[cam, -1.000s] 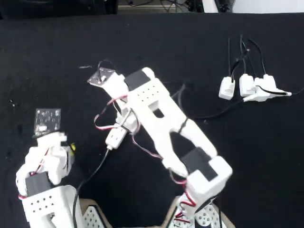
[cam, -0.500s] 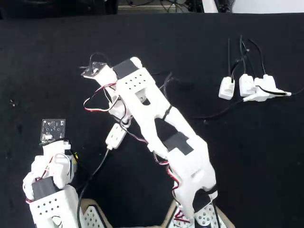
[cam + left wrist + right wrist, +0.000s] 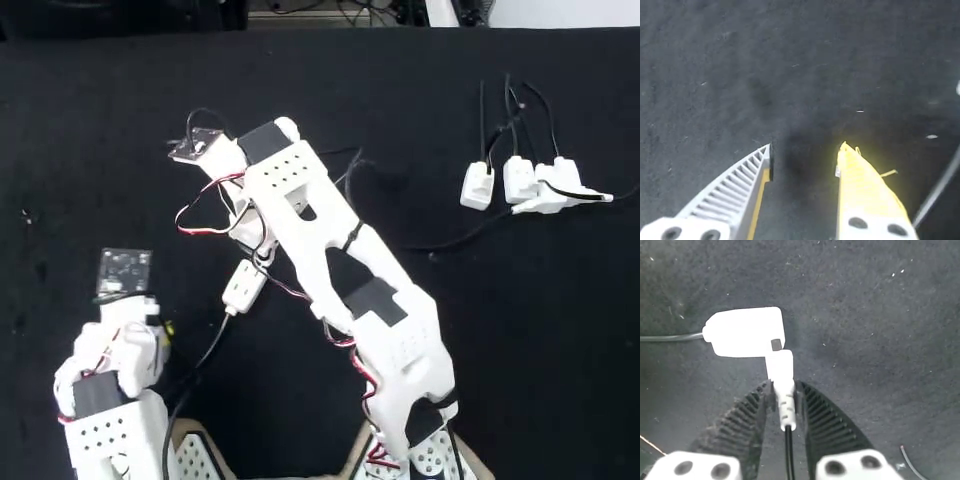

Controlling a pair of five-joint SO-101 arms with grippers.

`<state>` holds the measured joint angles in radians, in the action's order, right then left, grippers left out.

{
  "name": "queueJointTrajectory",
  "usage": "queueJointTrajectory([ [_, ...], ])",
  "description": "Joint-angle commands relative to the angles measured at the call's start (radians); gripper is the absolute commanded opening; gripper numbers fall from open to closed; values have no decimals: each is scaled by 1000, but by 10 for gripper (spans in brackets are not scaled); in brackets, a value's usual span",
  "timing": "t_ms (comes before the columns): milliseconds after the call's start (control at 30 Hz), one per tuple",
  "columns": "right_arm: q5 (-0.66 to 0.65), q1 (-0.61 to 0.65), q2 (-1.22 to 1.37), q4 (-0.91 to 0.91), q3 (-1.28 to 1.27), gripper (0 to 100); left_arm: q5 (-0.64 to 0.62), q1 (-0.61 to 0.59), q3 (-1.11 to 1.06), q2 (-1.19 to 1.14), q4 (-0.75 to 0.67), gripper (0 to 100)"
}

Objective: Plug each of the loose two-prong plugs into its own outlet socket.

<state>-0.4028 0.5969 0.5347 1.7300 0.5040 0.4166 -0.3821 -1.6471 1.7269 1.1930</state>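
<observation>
Right gripper (image 3: 784, 386) pinches the ribbed neck of a white plug (image 3: 779, 365), one finger on each side, with the plug's black cord (image 3: 788, 450) running back between them. The plug's front end meets the long side of a white outlet block (image 3: 744, 332), near one end of it; a dark prong shows against the block's white top. A dark cable (image 3: 670, 338) leaves the block's other end. From the high view, the block (image 3: 243, 286) lies on the black tabletop (image 3: 100, 100) just beside the right arm (image 3: 330, 250), which stretches across toward the far left. Left gripper (image 3: 805, 146) hangs over bare tabletop near the front left corner, its fingers spread apart and holding nothing. Well apart, at the far right, a cluster of white plugs and sockets (image 3: 520, 180) lies with black cords trailing away.
</observation>
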Motion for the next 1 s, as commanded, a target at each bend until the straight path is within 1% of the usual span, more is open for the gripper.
queueJointTrajectory([
  [0,-3,11,-44,32,45,10,11,101,22,-8,5,227],
  [167,-8,14,-145,28,-62,10,11,179,56,-143,-41,227],
  [367,-11,-23,-236,23,-145,10,3,297,202,-494,-133,227],
  [467,-11,-71,-240,25,-153,10,-66,358,289,-641,-176,227],
  [567,-31,-123,-248,26,-168,10,-103,417,335,-755,-238,228],
  [667,-44,-163,-263,26,-183,10,-146,433,348,-848,-330,228],
  [800,-46,-173,-323,23,-232,10,-187,440,348,-947,-453,228],
  [867,-46,-169,-358,23,-262,10,-201,437,367,-985,-483,228],
  [967,-46,-167,-400,3,-305,10,-207,433,429,-1037,-489,228],
])
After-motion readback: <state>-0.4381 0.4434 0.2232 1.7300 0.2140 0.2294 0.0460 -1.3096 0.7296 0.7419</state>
